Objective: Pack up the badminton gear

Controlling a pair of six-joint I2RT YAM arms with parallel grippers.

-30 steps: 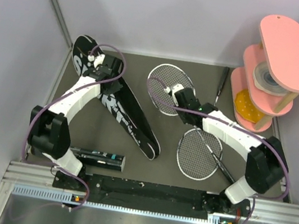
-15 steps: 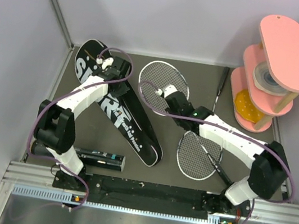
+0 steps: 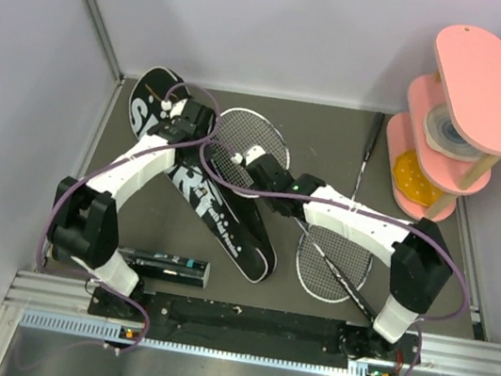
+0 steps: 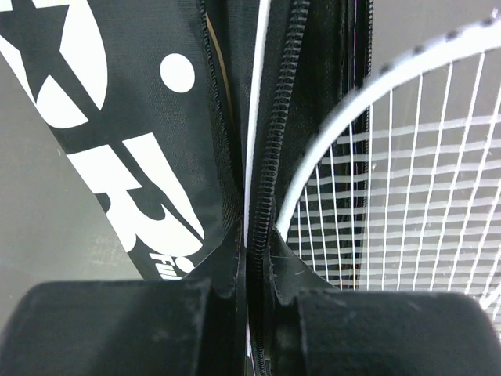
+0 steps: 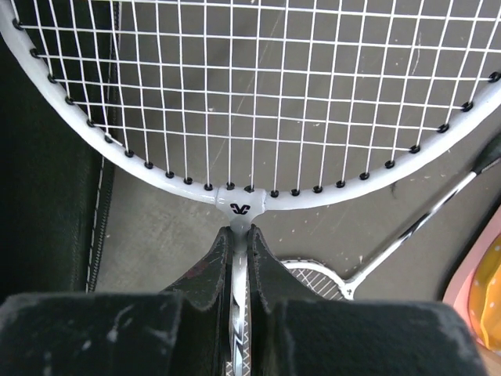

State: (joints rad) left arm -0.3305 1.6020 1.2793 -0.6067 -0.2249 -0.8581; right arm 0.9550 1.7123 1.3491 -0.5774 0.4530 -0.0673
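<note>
Left gripper (image 4: 250, 252) stays pinched shut on the zip edge of the black bag (image 3: 225, 227), holding its mouth apart, while the right gripper (image 5: 239, 244), clamped on the throat of one racket (image 3: 245, 135), has swung that head leftward until it meets the bag's open edge, so insertion looks ready to begin. Count, from left of the bag rightward: one shuttle tube (image 3: 162, 265), one bag, two rackets, with the second racket (image 3: 329, 263) lying just right of the bag, and one pink stand (image 3: 467, 117) far right of it. No shuttlecock shows.

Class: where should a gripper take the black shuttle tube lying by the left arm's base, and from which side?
Take the shuttle tube at its middle, from straight above: it lies flat, long axis left to right, so jaws across its narrow width should hold it balanced.
</note>
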